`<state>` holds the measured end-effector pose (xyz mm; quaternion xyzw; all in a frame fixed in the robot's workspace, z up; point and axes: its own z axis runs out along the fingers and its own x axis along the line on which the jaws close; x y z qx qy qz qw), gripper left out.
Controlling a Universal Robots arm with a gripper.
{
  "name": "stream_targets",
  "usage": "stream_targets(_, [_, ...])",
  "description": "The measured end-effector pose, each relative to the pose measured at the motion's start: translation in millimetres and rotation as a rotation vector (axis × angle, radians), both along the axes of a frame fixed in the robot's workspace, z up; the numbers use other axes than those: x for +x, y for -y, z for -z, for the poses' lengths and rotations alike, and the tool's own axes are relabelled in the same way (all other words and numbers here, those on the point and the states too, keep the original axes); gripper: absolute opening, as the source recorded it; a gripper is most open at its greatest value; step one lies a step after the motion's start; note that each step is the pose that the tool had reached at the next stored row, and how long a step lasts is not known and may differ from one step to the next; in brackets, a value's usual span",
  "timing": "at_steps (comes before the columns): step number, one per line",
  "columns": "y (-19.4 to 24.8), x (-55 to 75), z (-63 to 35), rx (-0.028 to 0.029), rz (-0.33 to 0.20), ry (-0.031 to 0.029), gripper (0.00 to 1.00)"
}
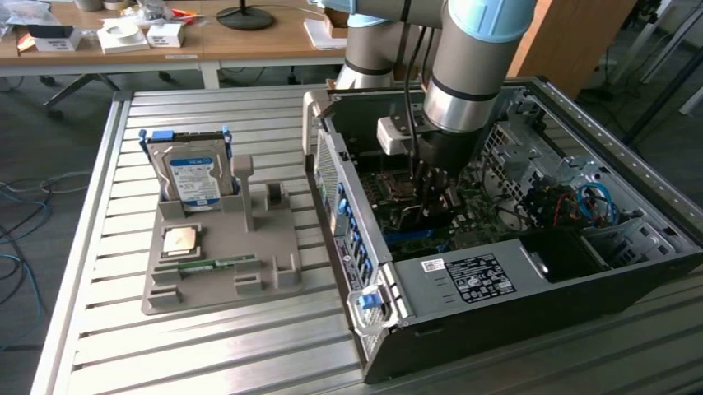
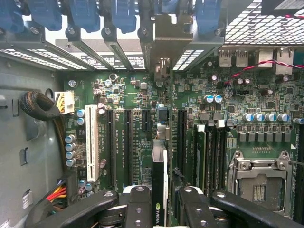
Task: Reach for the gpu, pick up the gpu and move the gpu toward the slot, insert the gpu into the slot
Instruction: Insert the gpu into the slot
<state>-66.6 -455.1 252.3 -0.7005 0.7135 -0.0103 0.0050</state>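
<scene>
My gripper (image 2: 159,195) is shut on the gpu (image 2: 158,180), a thin dark card seen edge-on between the two black fingers (image 2: 137,202). The card's pale silver end bracket (image 2: 166,42) stands at the case's rear openings. The gpu hangs low over the green motherboard (image 2: 137,95). Long black connector strips run parallel on either side of it (image 2: 129,142) (image 2: 180,137). The slot straight beneath the card is hidden by the card itself. In the exterior view the gripper (image 1: 430,188) reaches down inside the open computer case (image 1: 483,280).
A white connector strip (image 2: 92,142), a silver CPU socket (image 2: 259,183) and cable bundles (image 2: 42,107) lie around the card. On the slatted table, a grey holder (image 1: 220,255) carries a blue-labelled hard drive (image 1: 193,177), a CPU chip (image 1: 181,240) and a green memory stick (image 1: 209,265).
</scene>
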Motion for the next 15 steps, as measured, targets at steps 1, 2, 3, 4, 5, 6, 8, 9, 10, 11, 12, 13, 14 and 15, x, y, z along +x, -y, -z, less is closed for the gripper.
stream_targets(1, [0.0,0.0,0.0,0.0002,0.000,0.0000,0.27])
stream_targets(2, [0.0,0.0,0.1,0.0001,0.000,0.0000,0.27])
stream_targets(3, [0.0,0.0,0.5,0.0002,0.000,0.0000,0.27])
stream_targets(4, [0.0,0.0,0.9,0.0003,0.000,0.0000,0.27])
stream_targets(5, [0.0,-0.1,1.2,0.0001,0.000,-0.0001,0.27])
stream_targets(6, [0.0,-0.1,1.3,0.0000,0.000,-0.0002,0.27])
stream_targets(8, [0.0,-0.1,1.5,0.0001,0.000,0.0000,0.27])
stream_targets(9, [0.0,-0.1,1.5,0.0001,0.000,0.0000,0.27])
stream_targets(10, [0.0,-0.2,1.5,0.0002,0.000,0.0000,0.27])
stream_targets(11, [0.0,-0.2,1.6,0.0005,0.000,0.0000,0.27])
stream_targets(12, [0.0,-0.2,1.6,0.0006,0.000,0.0000,0.27])
stream_targets(13, [0.0,-0.2,1.6,0.0006,0.000,0.0000,0.27])
stream_targets(14, [0.0,-0.3,1.5,0.0008,0.000,0.0000,0.27])
stream_targets(15, [0.0,-0.4,1.6,0.0015,0.000,0.0000,0.27])
